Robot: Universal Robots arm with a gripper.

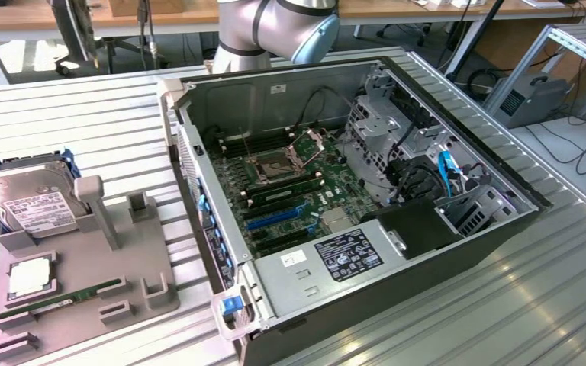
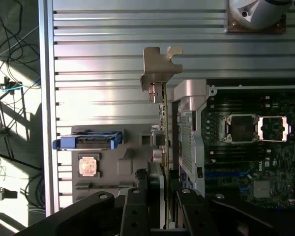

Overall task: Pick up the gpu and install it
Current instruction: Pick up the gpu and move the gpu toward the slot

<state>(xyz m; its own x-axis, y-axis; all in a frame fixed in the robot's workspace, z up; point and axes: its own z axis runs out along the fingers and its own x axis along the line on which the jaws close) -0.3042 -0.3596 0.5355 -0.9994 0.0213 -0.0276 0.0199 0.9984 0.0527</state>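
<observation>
Exterior view: high oblique, mid-range. Wrist view: behind end effector (image 2: 163, 186), straight down. Shared: PC case (image 1: 262, 99), tray (image 1: 79, 293).

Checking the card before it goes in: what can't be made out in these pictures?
- gpu, wrist view: seen edge-on, faces hidden; one end behind the jaws.
- Arm, exterior view: cut off by the top edge.
- Hard drive label, exterior view: too small to read.

A hard drive (image 1: 30, 202), a processor chip (image 1: 30, 276) and a memory stick (image 1: 59, 299) are seen seated in a gray holder (image 1: 120, 267) on a slatted metal table (image 1: 79, 122). An open computer case (image 1: 262, 95) is laid on its side just beside the holder, with its motherboard (image 1: 304, 191) exposed.
</observation>
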